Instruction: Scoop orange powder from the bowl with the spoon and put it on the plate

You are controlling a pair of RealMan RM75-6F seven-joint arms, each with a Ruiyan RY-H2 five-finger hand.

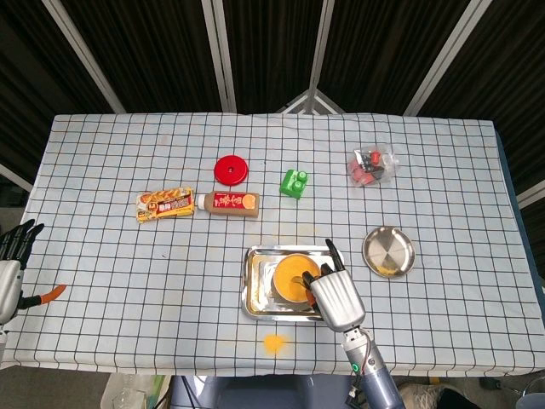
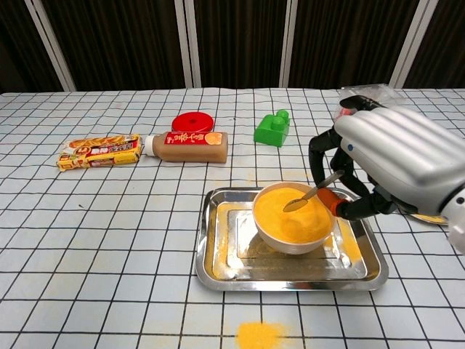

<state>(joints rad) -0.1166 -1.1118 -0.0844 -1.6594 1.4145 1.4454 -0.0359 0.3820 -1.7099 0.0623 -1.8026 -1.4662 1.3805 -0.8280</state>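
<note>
A white bowl (image 2: 290, 236) heaped with orange powder (image 2: 290, 214) stands near the counter's front edge, right of centre. The metal spoon (image 2: 311, 196) tilts over it, its tip just above the powder. A round steel plate (image 1: 388, 251) lies to the right, near the tray, with a little orange powder at its front rim.
</note>
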